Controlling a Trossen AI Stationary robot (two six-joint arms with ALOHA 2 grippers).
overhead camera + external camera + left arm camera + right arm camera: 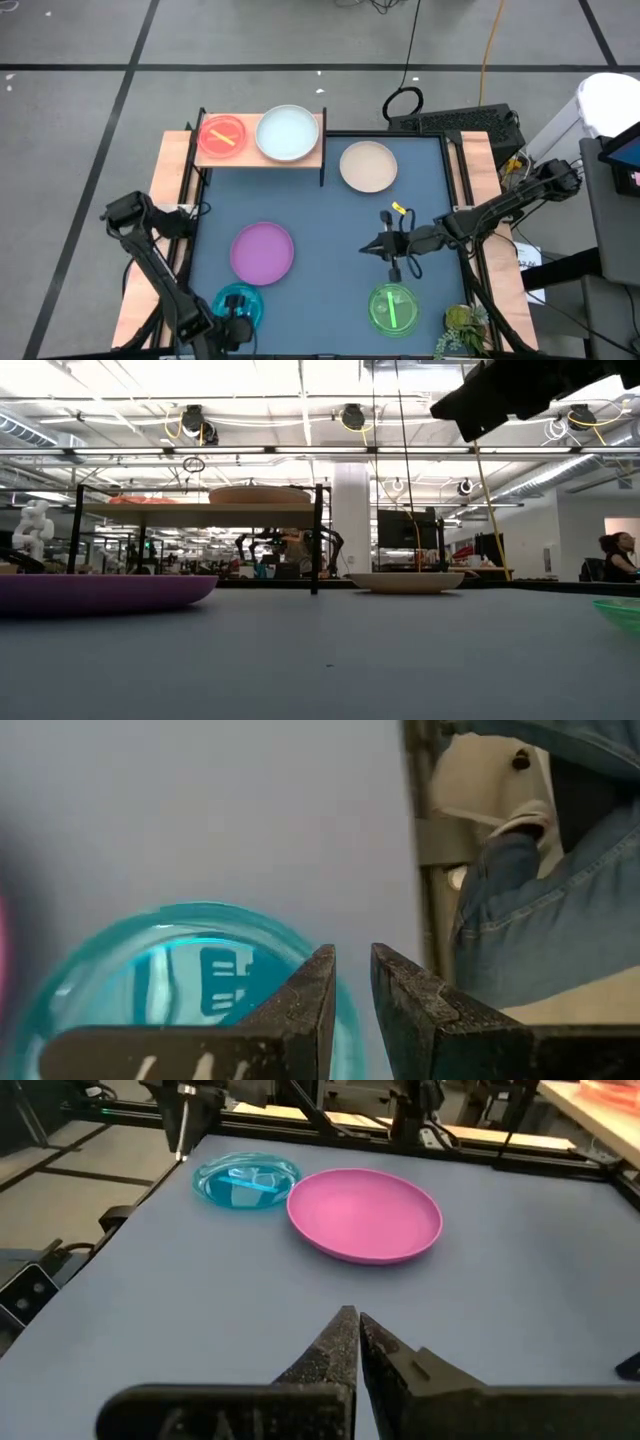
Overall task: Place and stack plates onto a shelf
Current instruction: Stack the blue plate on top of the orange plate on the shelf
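The shelf (310,150) stands at the far edge of the tabletop (320,215) and carries two plates side by side: one pale white plate (287,133) and one smaller orange plate (221,136), nothing stacked as yet. Four plates are left on the tabletop: among the larger, one purple plate (262,251) and one cream plate (368,166); among the smaller, one green plate (393,307) and one cyan plate (238,303). That makes six in sight, so the task looks roughly a third done. The right gripper (385,246) hangs mid-table with fingers together; the left gripper (350,990) sits over the cyan plate, fingers nearly closed on nothing.
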